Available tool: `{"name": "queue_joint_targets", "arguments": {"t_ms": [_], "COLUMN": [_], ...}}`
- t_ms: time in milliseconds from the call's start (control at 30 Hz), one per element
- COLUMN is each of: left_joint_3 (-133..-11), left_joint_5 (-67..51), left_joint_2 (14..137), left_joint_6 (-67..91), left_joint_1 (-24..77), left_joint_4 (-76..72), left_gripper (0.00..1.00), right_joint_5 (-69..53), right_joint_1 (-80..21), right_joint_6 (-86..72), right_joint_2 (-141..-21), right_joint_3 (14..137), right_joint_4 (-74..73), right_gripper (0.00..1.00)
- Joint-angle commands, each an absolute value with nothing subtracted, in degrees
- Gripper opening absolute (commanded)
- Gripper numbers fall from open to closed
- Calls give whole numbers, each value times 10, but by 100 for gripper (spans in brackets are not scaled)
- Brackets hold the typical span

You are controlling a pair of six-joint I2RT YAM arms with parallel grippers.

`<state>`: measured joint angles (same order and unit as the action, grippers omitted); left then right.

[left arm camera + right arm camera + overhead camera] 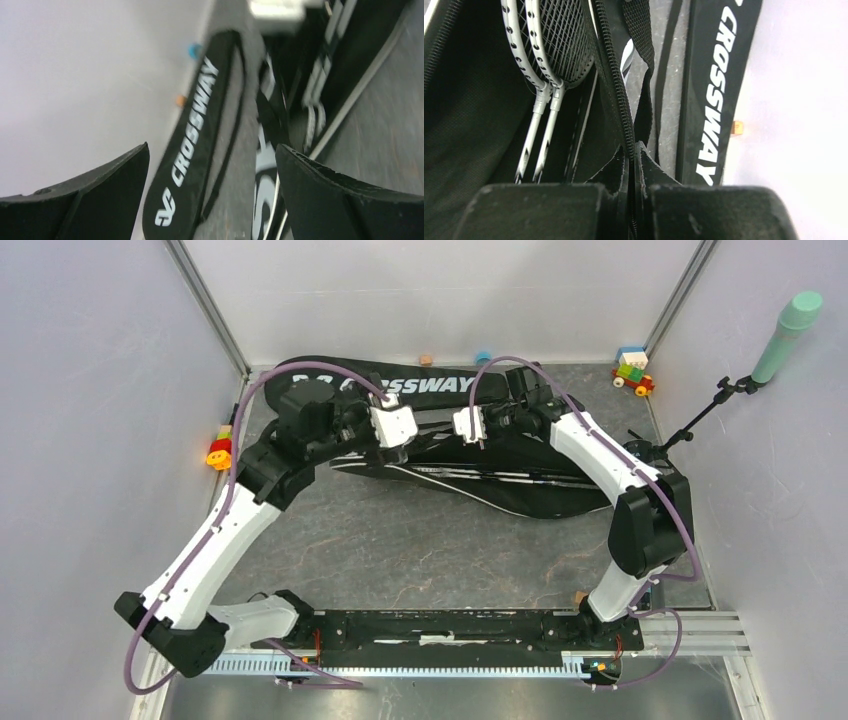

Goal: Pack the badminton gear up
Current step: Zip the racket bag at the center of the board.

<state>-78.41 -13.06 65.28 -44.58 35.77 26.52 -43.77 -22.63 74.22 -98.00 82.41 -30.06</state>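
**Step in hand (judged):** closing the open black fabric racket bag (545, 498). It lies across the bench (420, 550) between the centre and the far edge, reaching toward the right edge. Two thin white-framed rackets with stringed oval heads (559, 45) lie side by side inside it. The flat black racket bag lettered "CROSSWAY" (440, 390) lies along the far edge, just beside the open bag.

**Pincer state**
- The right pincer (632, 156) has its fingers together, clamped on the black toothed zipper edge (616, 90) of the open bag. A black webbing strap (644, 45) hangs beside it. Whether the slider is in the grip cannot be told.
- The left pincer (212, 150) has its fingers wide apart and holds nothing. It hangs above both bags, near the right pincer.

**Procedure**
1. Use the right pincer as the anchor and hold the edge taut and low.
2. Lower the left pincer onto the opposite edge or the slider, and close it fully before pulling.
3. Pull along the line of the teeth, never across it.
4. Confirm that the racket frames and the strap are clear of the teeth, since either could jam the closure.
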Motion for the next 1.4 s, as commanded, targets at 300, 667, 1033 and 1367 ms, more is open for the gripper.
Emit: {"name": "queue_joint_targets", "arguments": {"t_ms": [300,667,1033,1367], "left_joint_3": [-773,-744,-736,-708], "left_joint_5": [-325,-278,-300,-307], "left_joint_2": [700,764,757,735], "left_joint_6": [-720,-714,-709,-390], "left_joint_1": [233,198,185,186], "left_joint_4": [603,585,575,353], "left_gripper": [100,85,2,2], "right_joint_5": [-481,-510,-509,-187], "right_joint_1": [-219,-218,-218,-226], "right_joint_6": [782,782,732,100], "right_joint_2": [-978,-982,-978,-876], "right_joint_3": [861,868,868,710], "right_joint_4": [-359,-378,-346,-5], "right_gripper": [0,0,0,82]}}
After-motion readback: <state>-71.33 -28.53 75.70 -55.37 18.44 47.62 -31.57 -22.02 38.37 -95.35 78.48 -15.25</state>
